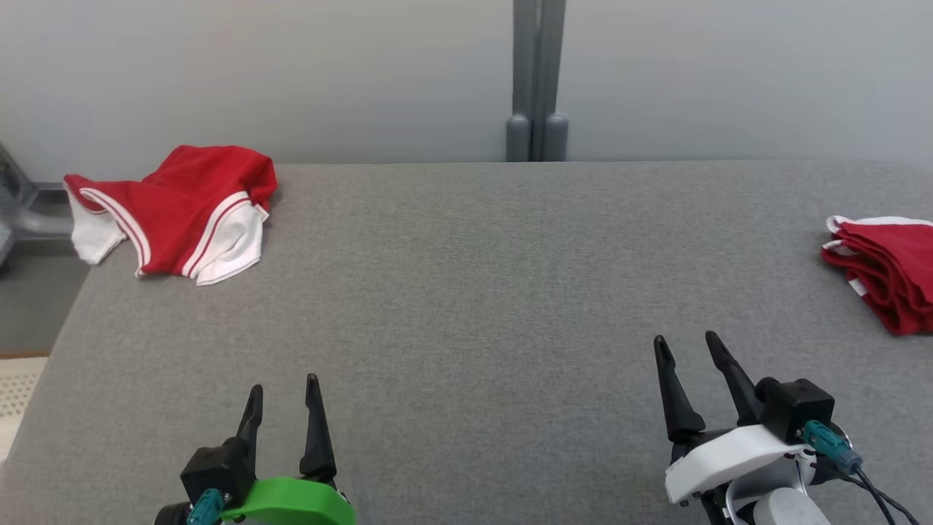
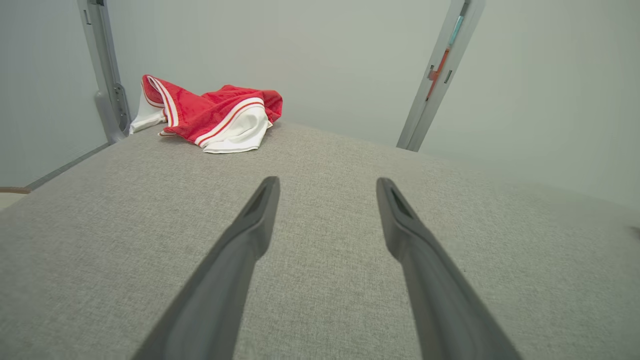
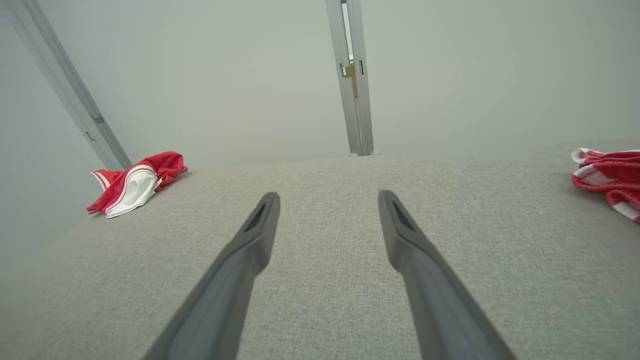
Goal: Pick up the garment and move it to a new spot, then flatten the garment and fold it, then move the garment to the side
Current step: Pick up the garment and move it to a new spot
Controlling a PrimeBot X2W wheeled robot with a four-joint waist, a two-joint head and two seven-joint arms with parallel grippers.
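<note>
A crumpled red garment [image 1: 178, 208] with white stripes and white panels lies at the far left corner of the grey table [image 1: 466, 292], partly over the edge. It also shows in the left wrist view as the garment [image 2: 212, 117] and in the right wrist view as the garment [image 3: 135, 182]. My left gripper [image 1: 283, 394] is open near the table's front left, well short of it, with nothing between its fingers [image 2: 255, 220]. My right gripper [image 1: 685, 348] is open at the front right, its fingers [image 3: 400, 225] bare.
A folded stack of red and white garments [image 1: 885, 273] sits at the table's right edge, seen too as the stack [image 3: 610, 177]. A grey post [image 1: 538, 80] stands behind the table against a pale wall. Floor [image 1: 29, 306] shows off the left edge.
</note>
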